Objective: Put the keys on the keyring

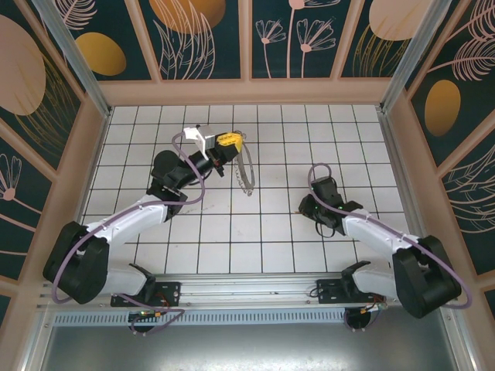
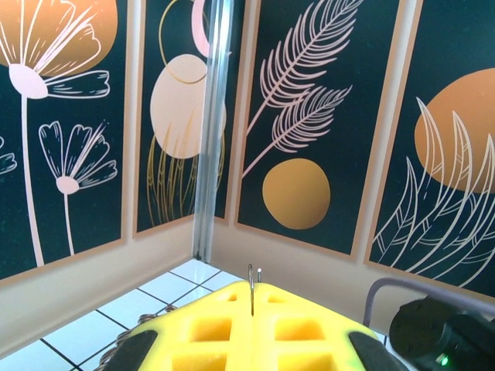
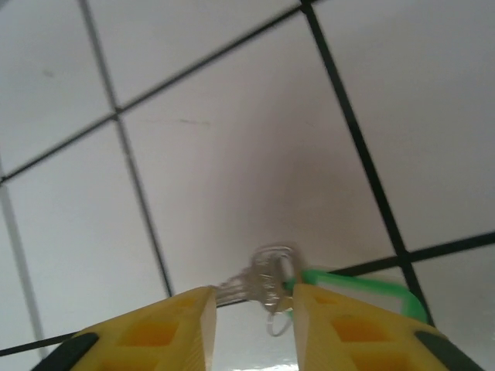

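Two arms are working over the white tiled counter point(image 1: 232, 239).

Left gripper point(image 1: 236, 142):
- In the top view it sits at 11 o'clock from the counter's centre, with the yellow fingers pointing toward 3 o'clock.
- The jaws are together, clamped on the keyring point(image 1: 247, 174).
- The thin grey hoop runs from the jaws toward 6 o'clock and ends just short of the centre. Small silvery loops fringe that lower stretch.
- I can't tell from above whether the hoop's far end touches the tiles.

Left wrist view:
- The left gripper point(image 2: 254, 287) has both yellow fingertips pressed flat against each other.
- The keyring point(image 2: 252, 287) wire stands up out of the seam between them at 12 o'clock.
- The camera looks out level at the patterned wall panels, with the tiles low at 7 o'clock.

Right gripper point(image 1: 308, 207):
- In the top view it is at 4 o'clock from the centre, nose down at the counter.
- It is well apart from the hoop.

Right wrist view:
- The right gripper point(image 3: 254, 300) has its jaws a narrow gap apart, just above the tile.
- The key point(image 3: 269, 284) lies flat on the counter with its silvery metal in that gap.
- A bright green open frame attached to the key runs out toward 3 o'clock, past the right-hand fingertip.
- The metal reaches close to both fingertips. The picture is blurred, so I can't tell whether they pinch it or only straddle it.
- The key is apart from the keyring, not threaded on.
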Controlling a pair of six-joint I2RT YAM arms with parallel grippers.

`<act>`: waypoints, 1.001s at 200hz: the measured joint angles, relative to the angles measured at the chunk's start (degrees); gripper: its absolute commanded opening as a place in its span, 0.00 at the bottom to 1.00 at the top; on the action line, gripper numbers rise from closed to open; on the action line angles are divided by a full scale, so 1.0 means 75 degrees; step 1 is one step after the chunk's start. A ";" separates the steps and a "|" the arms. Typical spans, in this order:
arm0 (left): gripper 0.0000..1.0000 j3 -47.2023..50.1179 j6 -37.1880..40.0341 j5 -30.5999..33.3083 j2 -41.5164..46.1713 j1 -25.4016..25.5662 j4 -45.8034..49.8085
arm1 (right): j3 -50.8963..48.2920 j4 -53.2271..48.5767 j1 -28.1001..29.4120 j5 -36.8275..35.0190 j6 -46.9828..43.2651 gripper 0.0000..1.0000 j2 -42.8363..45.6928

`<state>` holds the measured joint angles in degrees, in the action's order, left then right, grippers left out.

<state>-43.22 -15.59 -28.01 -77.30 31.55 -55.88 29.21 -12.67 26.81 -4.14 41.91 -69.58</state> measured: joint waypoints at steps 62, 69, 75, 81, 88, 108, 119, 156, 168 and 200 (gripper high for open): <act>0.00 0.0221 -0.0082 -0.0026 0.0073 0.0000 0.0020 | 0.0338 -0.0163 0.0300 -0.0714 0.0087 0.27 -0.0644; 0.00 0.0227 -0.0082 -0.0029 0.0073 0.0000 0.0026 | 0.0358 -0.0154 0.0312 -0.0734 0.0087 0.27 -0.0702; 0.00 0.0236 -0.0082 -0.0029 0.0073 0.0000 0.0026 | 0.0364 -0.0140 0.0326 -0.0740 0.0087 0.27 -0.0746; 0.00 0.0239 -0.0082 -0.0032 0.0073 0.0000 0.0026 | 0.0364 -0.0143 0.0344 -0.0761 0.0087 0.27 -0.0787; 0.00 0.0242 -0.0082 -0.0032 0.0073 0.0000 0.0026 | 0.0364 -0.0143 0.0367 -0.0787 0.0090 0.27 -0.0831; 0.00 0.0242 -0.0082 -0.0055 0.0076 0.0000 0.0023 | 0.0364 -0.0140 0.0425 -0.0839 0.0119 0.27 -0.0877; 0.00 0.0242 -0.0085 -0.0064 0.0073 0.0000 0.0020 | 0.0364 -0.0134 0.0443 -0.0851 0.0143 0.27 -0.0877; 0.00 0.0245 -0.0140 -0.0149 0.0073 0.0000 -0.0012 | 0.0230 -0.0055 0.0463 -0.0874 0.0265 0.23 -0.0877; 0.00 0.0248 -0.0166 -0.0175 0.0073 0.0000 -0.0020 | 0.0195 -0.0032 0.0466 -0.0874 0.0268 0.22 -0.0877; 0.00 0.0271 -0.0230 -0.0198 0.0073 0.0000 -0.0114 | 0.0166 0.0026 0.0478 -0.0883 0.0289 0.16 -0.0877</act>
<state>-41.19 -17.32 -29.50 -76.75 31.55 -56.73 30.46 -12.47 30.39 -10.76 44.07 -76.16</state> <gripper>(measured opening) 0.045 0.178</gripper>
